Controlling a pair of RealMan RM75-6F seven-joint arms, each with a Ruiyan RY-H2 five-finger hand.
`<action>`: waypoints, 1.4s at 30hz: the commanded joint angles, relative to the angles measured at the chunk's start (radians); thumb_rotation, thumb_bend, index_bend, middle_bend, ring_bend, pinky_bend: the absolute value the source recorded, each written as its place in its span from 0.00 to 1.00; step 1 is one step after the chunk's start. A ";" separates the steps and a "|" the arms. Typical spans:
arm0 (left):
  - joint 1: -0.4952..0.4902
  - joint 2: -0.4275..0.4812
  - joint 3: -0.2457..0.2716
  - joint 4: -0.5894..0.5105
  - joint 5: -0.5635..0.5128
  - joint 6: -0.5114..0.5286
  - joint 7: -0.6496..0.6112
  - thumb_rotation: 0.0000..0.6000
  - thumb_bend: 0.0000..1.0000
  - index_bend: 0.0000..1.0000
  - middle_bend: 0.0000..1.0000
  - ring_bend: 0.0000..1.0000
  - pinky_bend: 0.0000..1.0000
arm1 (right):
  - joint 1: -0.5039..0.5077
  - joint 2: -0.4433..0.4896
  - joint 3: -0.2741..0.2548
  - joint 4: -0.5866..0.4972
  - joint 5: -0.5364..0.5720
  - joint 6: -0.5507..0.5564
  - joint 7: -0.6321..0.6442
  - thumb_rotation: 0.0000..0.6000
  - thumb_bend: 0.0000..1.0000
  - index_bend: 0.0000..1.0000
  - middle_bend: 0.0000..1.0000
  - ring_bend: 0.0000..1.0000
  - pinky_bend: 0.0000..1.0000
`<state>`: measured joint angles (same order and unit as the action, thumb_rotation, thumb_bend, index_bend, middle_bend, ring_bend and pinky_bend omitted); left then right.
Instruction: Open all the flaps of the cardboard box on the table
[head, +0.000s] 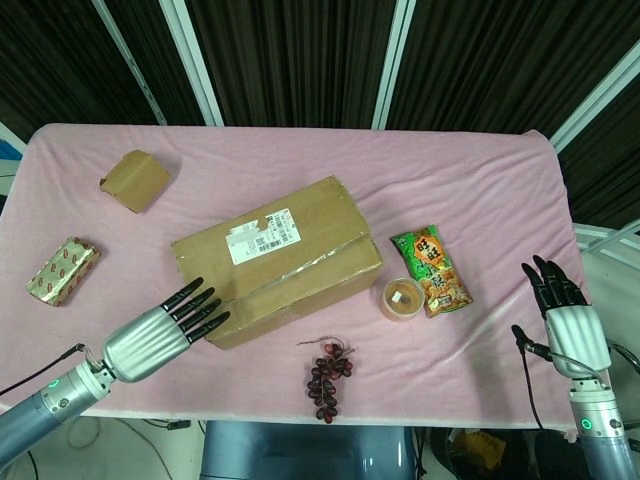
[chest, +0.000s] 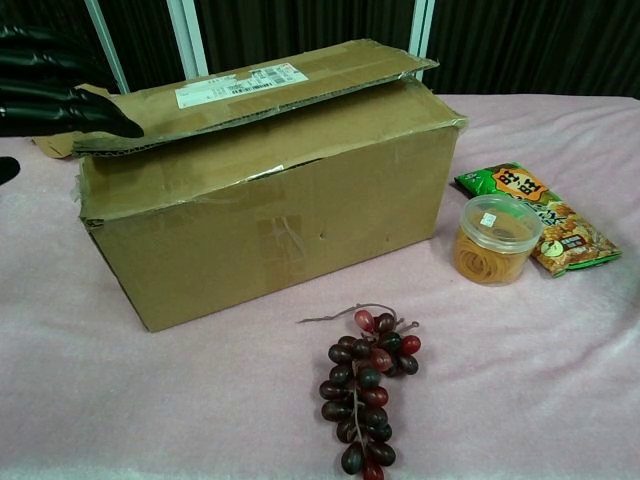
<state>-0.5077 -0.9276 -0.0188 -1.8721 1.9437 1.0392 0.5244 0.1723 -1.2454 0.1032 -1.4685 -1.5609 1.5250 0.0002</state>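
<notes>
Reaching over near-left corner of cardboard box, left hand flat, fingers straight and apart, grasping nothing; contact with box not clear. Right hand at right edge of surface, fingers spread, empty. Box mid-surface, top flaps lying down, far flap slightly lifted. Grape bunch just in front; rubber-band tub and snack packet at its right.

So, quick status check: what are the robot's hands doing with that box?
Left hand open, fingers at the cardboard box corner. Right hand open, idle at table edge. Flaps not yet opened. Nothing blocking.
</notes>
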 joint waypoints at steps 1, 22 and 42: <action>-0.008 -0.013 0.003 -0.002 -0.007 -0.019 0.015 1.00 0.63 0.05 0.14 0.00 0.00 | 0.000 0.000 -0.001 0.000 0.000 -0.001 0.001 1.00 0.28 0.00 0.00 0.00 0.22; -0.015 -0.060 0.011 0.026 -0.017 -0.022 0.085 1.00 0.63 0.07 0.27 0.00 0.00 | 0.000 0.001 -0.003 -0.006 0.000 -0.005 0.001 1.00 0.28 0.00 0.00 0.00 0.22; 0.021 -0.003 -0.121 0.067 -0.131 0.149 0.187 1.00 0.63 0.05 0.25 0.00 0.00 | -0.001 0.000 -0.004 -0.014 0.005 -0.010 0.003 1.00 0.28 0.00 0.00 0.00 0.22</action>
<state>-0.4927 -0.9345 -0.1177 -1.8121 1.8402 1.1707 0.6993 0.1717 -1.2450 0.0992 -1.4828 -1.5557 1.5146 0.0032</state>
